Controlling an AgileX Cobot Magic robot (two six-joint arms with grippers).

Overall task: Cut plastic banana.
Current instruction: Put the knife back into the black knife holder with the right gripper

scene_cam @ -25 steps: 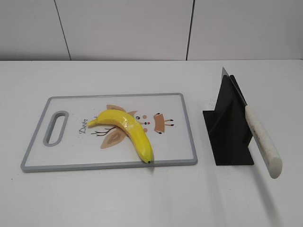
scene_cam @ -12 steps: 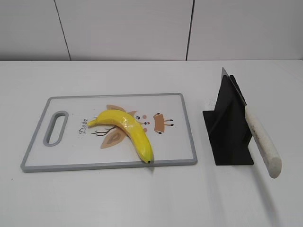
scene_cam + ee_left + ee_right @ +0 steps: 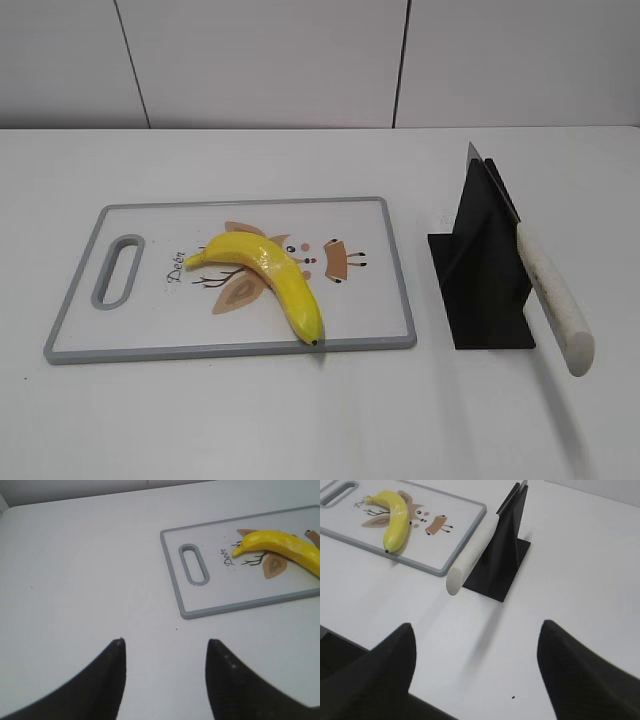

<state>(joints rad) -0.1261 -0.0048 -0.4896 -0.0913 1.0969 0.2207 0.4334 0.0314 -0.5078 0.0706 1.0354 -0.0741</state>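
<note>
The plastic banana (image 3: 265, 276) is glossy yellow and whole, lying on a white cutting board (image 3: 380, 330) with a grey rim. It also shows in the left wrist view (image 3: 282, 545) and the right wrist view (image 3: 395, 520). A knife with a white handle (image 3: 555, 300) rests slanted in a black stand (image 3: 485, 270), handle toward the front; it also shows in the right wrist view (image 3: 470, 560). My left gripper (image 3: 165, 645) is open over bare table left of the board. My right gripper (image 3: 477, 630) is open over bare table in front of the stand. Neither gripper shows in the exterior view.
The board (image 3: 185, 605) has a handle slot (image 3: 118, 270) at its left end and a deer drawing under the banana. A white table (image 3: 300, 420) bears everything, with a white panelled wall behind.
</note>
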